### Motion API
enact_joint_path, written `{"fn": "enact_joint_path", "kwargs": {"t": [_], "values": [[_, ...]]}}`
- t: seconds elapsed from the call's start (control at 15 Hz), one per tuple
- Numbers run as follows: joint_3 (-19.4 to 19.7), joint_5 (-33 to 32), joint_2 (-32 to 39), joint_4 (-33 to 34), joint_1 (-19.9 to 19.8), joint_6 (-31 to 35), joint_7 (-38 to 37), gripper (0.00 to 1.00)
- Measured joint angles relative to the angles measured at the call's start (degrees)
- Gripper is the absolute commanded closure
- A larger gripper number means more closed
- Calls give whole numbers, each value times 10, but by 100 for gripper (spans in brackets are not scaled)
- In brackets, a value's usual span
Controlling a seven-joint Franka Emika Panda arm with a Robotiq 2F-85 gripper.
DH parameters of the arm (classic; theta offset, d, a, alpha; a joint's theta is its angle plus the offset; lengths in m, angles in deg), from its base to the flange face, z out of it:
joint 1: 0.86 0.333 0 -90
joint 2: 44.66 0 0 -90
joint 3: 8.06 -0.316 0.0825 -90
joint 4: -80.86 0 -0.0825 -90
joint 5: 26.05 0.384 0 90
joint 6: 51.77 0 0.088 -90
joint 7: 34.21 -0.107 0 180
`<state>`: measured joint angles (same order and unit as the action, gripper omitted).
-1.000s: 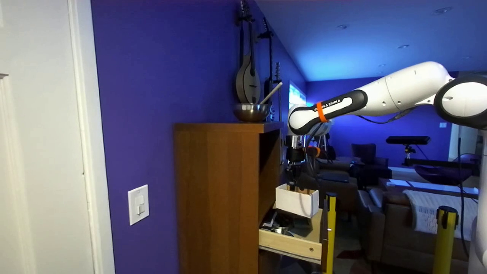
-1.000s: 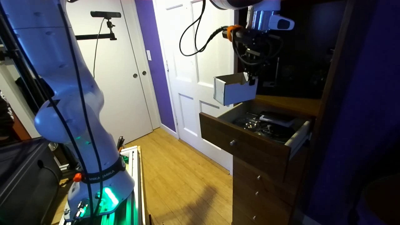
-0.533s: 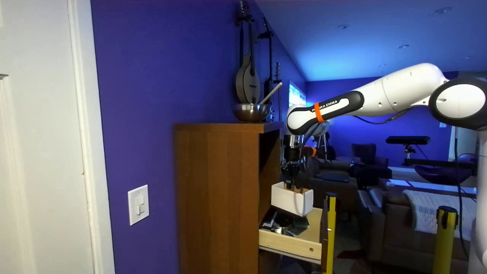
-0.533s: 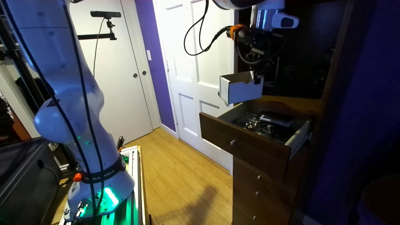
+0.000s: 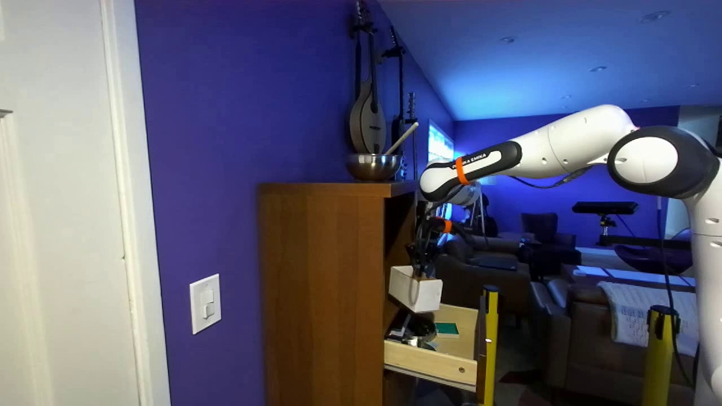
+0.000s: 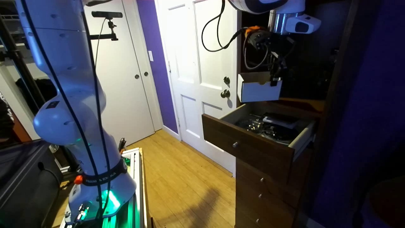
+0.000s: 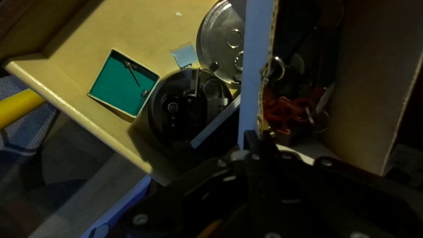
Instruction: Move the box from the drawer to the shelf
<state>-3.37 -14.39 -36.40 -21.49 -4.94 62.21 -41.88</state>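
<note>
1. Box (image 6: 261, 91) hangs in the air, mouth up, above the rear of the pulled-out drawer (image 5: 428, 360) and at the entrance of the shelf (image 6: 313, 47); I cannot tell whether its inner end is past the front edge.
2. Gripper (image 6: 275, 81) is clamped on one cardboard wall (image 7: 256, 66), a finger (image 7: 250, 141) on either side. Such an off-centre hold will probably let the box twist, so move slowly and without jerks.
3. Loose contents (image 7: 286, 110), one of them red, lie inside; a level carry should stop them sliding and shifting the weight.
4. Its base looks close in height to the shelf's front ledge (image 6: 311, 104). Raise it just enough to clear that edge before going in.
5. Wrist housing (image 5: 439, 179) stands about level with the cabinet top (image 5: 327, 190), so a straight push may bump it. Reaching in fingers first, angled under the top, seems safer.
6. Bring the whole base over the ledge, lower until the shelf takes the weight, then part the fingers and draw them up off the wall before backing out.
7. Shelf depths are too dark to read; a spot near the front is the better bet.
</note>
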Motion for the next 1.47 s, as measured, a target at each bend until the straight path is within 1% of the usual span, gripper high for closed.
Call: {"fn": "enact_joint_path", "kwargs": {"t": [0.33,0.6,1.0,1.33,1.4,1.47], "values": [[5,71,14,2,-15,53,-48,99],[1,111,20,-5,-12,108,-86,99],[0,112,38,-22,0,181,-220,99],[0,110,47,-26,2,207,-308,99],[0,108,48,-26,3,214,-319,72],[0,107,48,-26,4,218,-327,71]]}}
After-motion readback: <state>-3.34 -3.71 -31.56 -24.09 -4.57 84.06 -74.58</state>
